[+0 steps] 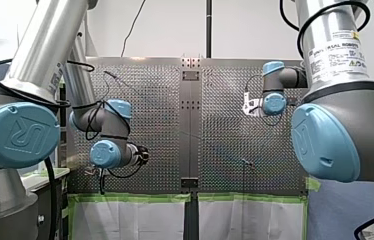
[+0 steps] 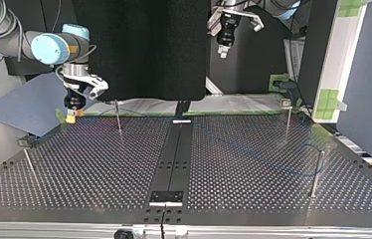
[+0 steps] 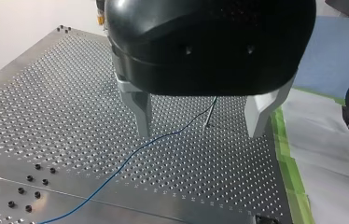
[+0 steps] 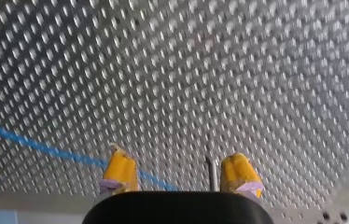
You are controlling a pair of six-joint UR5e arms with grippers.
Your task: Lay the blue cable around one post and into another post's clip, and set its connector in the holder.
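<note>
Hovering with jaws released, the black left gripper [image 3: 199,133] with metal fingers and the yellow-padded right gripper [image 4: 180,179] are holding nothing. The thin blue cable [image 3: 130,156] is lying loose on the perforated metal table [image 3: 46,116], running toward one edge and passing beneath both. Closing off-line is risking clamping the slim metal post [image 4: 211,172] beside one pad instead.

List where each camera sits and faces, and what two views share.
Front: behind the shoulders, facing over the table; both arms show.
Top: across the table, facing the arms; left tool, right tool.
Left wrist: on my left arm, facing the table past its tool.
Right wrist: on my right arm, facing the table past its pads.
Shared by both wrist views: blue cable.
</note>
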